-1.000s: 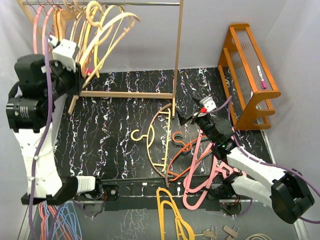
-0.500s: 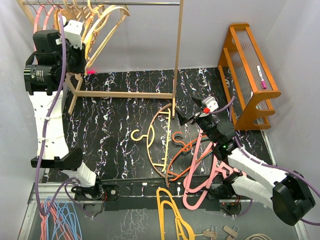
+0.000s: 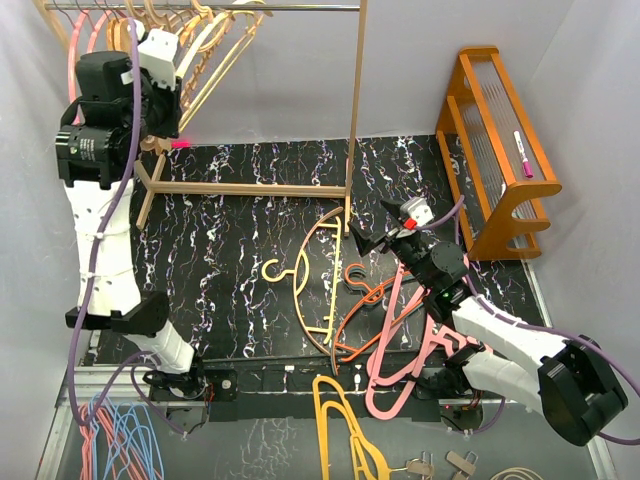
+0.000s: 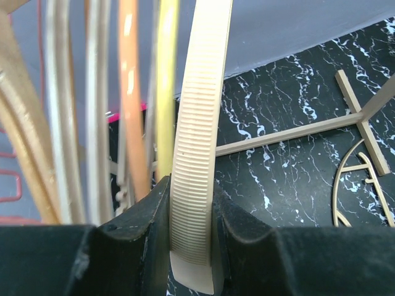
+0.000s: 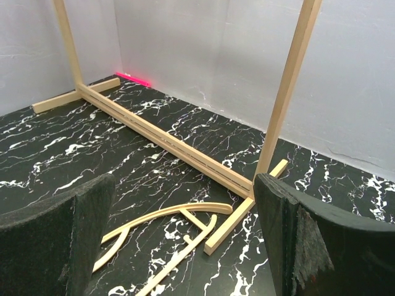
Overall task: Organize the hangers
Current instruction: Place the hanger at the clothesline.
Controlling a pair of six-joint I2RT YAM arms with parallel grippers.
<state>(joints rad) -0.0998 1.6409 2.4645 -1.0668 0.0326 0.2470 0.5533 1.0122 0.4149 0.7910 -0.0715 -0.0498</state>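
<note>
Hangers (image 3: 215, 35) crowd the rail (image 3: 300, 8) of the wooden rack (image 3: 355, 110) at the far left, and at least 4 more lie loose on the black mat (image 3: 220, 210) near the right arm. The biggest risk, we judge, is the rack itself: a sideways tug at the rail could rock or drag the light frame. Next comes the packed bunch, whose close neighbours could be swept off. The pale ribbed hanger (image 4: 197, 123) is pinched in the left gripper (image 4: 191, 216), its jaws nearly closed on the narrow strip, so it could twist or slip. The right gripper (image 5: 185, 234) hangs wide open and empty above the tan hanger (image 5: 163, 219); a careless descent could strike the rack's foot.
</note>
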